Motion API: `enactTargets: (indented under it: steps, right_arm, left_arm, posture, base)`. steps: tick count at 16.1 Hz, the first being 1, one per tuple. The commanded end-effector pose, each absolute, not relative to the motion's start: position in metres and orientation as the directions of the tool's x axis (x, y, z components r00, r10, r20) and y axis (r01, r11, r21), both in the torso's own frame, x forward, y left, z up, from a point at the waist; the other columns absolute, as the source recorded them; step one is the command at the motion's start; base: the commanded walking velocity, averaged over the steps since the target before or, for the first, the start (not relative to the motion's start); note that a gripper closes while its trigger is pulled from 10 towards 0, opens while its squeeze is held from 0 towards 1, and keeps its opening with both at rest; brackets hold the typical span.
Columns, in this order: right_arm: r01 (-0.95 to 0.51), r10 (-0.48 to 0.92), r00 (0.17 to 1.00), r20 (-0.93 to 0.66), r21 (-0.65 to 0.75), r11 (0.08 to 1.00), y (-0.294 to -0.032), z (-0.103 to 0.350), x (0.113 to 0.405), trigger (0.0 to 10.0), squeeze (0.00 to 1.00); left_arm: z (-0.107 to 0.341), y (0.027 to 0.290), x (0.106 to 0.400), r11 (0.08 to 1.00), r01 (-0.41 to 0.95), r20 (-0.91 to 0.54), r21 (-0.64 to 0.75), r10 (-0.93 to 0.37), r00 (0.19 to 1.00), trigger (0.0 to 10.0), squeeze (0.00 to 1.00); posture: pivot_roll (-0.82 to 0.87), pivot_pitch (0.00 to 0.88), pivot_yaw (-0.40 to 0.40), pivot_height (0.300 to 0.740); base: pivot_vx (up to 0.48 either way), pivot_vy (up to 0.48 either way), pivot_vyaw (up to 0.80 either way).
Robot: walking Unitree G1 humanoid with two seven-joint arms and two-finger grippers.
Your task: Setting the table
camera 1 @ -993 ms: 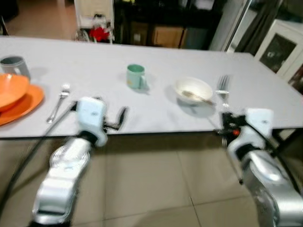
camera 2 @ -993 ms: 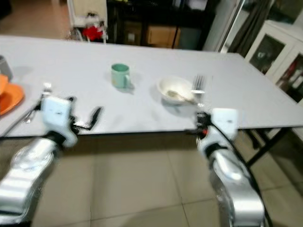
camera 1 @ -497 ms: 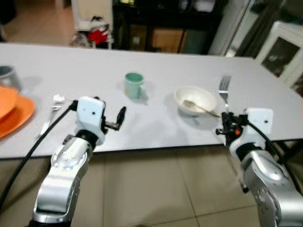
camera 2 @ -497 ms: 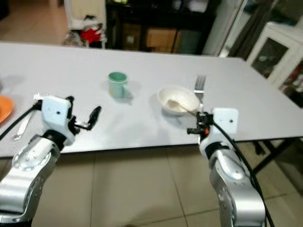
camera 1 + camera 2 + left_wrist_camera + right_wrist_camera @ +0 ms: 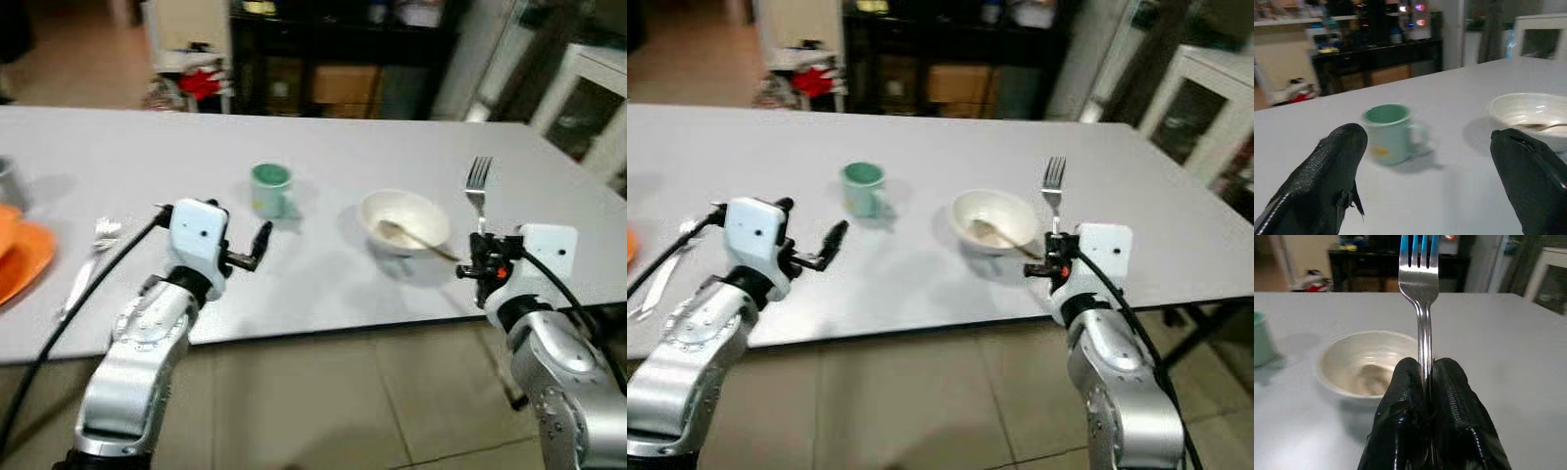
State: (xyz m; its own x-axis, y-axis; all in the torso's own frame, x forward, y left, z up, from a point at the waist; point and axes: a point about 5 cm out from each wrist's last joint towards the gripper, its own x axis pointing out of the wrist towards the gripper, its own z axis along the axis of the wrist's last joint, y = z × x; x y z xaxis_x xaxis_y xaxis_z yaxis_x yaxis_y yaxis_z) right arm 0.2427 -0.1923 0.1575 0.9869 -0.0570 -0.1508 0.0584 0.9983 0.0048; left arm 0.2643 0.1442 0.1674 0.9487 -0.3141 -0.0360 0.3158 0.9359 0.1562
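Right gripper (image 5: 1422, 377) jaws pinching fork (image 5: 1420, 293) upright; left gripper (image 5: 1430, 161) jaws spread.

1. Place: dining area of a home.
2. Long white dining table (image 5: 323, 284) laid with a mint-green mug (image 5: 269, 189), a white bowl (image 5: 404, 221) holding a spoon (image 5: 416, 240), a spare fork (image 5: 98, 241) and an orange plate (image 5: 22, 262).
3. Beige tiled floor (image 5: 323, 401).
4. Dark shelving unit (image 5: 333, 49) along the back wall, stocked with boxes.
5. White glass-fronted cabinet (image 5: 593, 108) to the robot's right.
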Motion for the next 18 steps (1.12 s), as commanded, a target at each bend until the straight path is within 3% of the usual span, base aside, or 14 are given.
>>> enactTargets:
  steps: [1,7,11,18]
  right_arm:
    - [0.067,-0.068,0.985,-0.158,-0.013,0.998,-0.196,0.159,0.246,10.0,0.0]
    - [0.027,-0.036,0.967,-0.252,-0.038,0.999,-0.204,0.158,0.269,10.0,0.0]
    - [-0.081,0.066,0.955,-0.29,-0.04,0.996,-0.203,0.17,0.31,10.0,0.0]
    - [-0.246,0.218,0.902,-0.374,-0.028,0.969,-0.188,0.172,0.363,10.0,0.0]
  left_arm:
    - [0.169,0.14,0.265,0.927,0.337,-0.035,0.162,-0.336,0.941,10.0,0.0]
    - [0.169,0.132,0.267,0.885,0.428,-0.051,0.183,-0.426,0.903,10.0,0.0]
    - [0.178,0.123,0.273,0.826,0.522,-0.042,0.212,-0.526,0.849,10.0,0.0]
    - [0.183,0.123,0.273,0.798,0.557,-0.046,0.228,-0.563,0.825,10.0,0.0]
  posture:
    - [0.03,0.0,-0.077,0.74]
    - [0.03,0.0,-0.075,0.74]
    - [0.04,0.0,-0.065,0.74]
    - [0.07,0.0,-0.08,0.74]
  base:
    - [0.334,0.0,0.0]
    - [0.106,0.0,0.0]
    - [0.0,0.0,0.0]
    - [0.0,0.0,0.0]
